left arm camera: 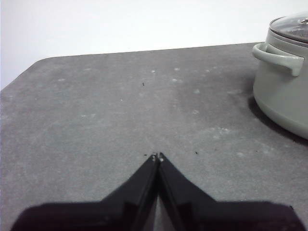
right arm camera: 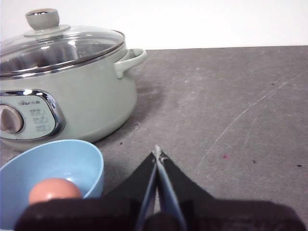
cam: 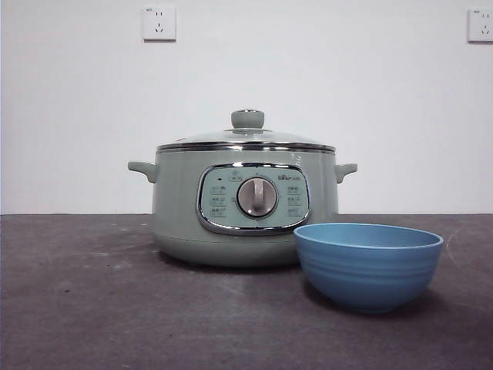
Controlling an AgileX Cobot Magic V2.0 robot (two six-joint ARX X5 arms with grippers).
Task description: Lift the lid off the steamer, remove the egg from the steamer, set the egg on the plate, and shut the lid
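left gripper [left arm camera: 157, 156] clenched on nothing, low over bare table [left arm camera: 96, 120] | right gripper [right arm camera: 158, 153] clenched, empty, just beside plate [cam: 368, 264] | egg [right arm camera: 54, 189] in plate | lid [cam: 246, 137] seated on steamer [cam: 245, 204], frame centre | plate lower right, seemingly just clear of steamer

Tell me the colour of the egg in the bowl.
Brownish-orange egg, seen only in the right wrist view.

A dark grey table [cam: 92, 308] (scuffed and dusty) carries the sage-green steamer [cam: 177, 223], with the light-blue plate [cam: 368, 266] just beside its front.
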